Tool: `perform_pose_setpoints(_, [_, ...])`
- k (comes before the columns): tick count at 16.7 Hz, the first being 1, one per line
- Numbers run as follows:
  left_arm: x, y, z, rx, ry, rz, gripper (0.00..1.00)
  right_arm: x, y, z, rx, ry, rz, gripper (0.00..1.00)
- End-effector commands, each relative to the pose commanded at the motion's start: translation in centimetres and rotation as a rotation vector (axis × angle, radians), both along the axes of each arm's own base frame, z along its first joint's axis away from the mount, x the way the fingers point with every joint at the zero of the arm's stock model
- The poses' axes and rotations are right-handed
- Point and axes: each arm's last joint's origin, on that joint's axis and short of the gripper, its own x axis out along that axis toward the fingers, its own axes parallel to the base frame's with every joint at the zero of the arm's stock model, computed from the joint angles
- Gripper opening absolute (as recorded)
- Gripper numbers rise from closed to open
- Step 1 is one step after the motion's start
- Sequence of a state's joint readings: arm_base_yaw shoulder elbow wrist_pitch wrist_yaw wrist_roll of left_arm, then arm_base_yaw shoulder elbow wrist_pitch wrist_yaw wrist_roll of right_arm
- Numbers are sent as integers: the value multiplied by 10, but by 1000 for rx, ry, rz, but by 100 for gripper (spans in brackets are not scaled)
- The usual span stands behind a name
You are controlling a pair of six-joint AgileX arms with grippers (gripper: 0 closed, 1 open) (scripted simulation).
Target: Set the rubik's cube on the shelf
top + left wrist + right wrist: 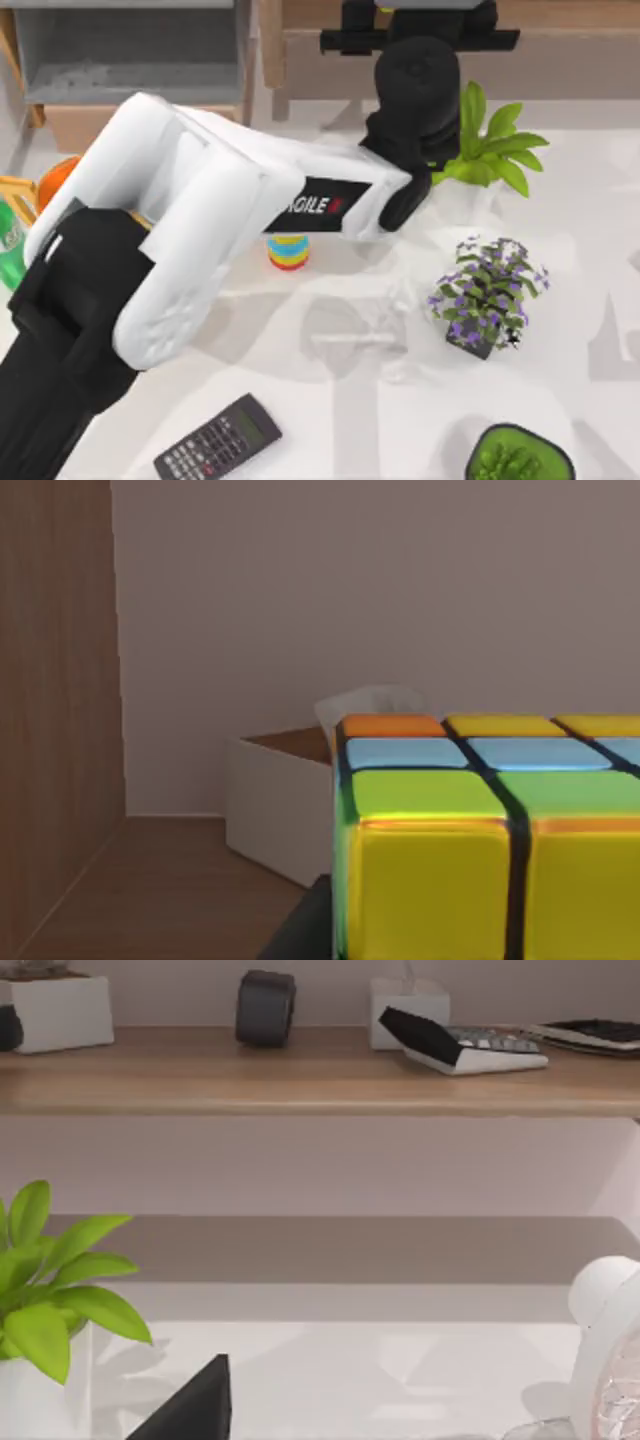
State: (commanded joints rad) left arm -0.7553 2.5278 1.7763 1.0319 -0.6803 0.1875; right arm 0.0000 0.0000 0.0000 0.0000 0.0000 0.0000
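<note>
The rubik's cube point(480, 850) shows yellow, green, light-blue and orange squares with dark lines between them, very close in the left wrist view. My left gripper point(420, 38) is shut on it, reaching over the wooden shelf point(575, 15) at the back of the table. One dark finger point(300, 935) shows beside the cube. The cube hangs just above the shelf board point(150, 890), with the wooden upright point(55, 720) to one side. A dark part of my right gripper point(190, 1405) faces the shelf point(300, 1070) from the table.
A white box point(280, 800) stands on the shelf behind the cube. On the table are a ring stack point(288, 250), a calculator point(218, 440), a purple-flowered plant point(487, 295) and a green plant point(490, 150). A grey-lined box compartment point(130, 50) is at the back left.
</note>
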Motion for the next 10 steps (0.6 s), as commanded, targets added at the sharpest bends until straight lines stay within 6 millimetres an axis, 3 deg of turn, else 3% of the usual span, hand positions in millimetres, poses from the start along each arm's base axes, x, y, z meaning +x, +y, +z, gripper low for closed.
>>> perform_pose_setpoints(6, [33,6,2,5,10,7,0,0,0,0,0,0,0,100])
perform_pose_setpoints(10, [36,7,3,4,9,8,0,0,0,0,0,0,0,100])
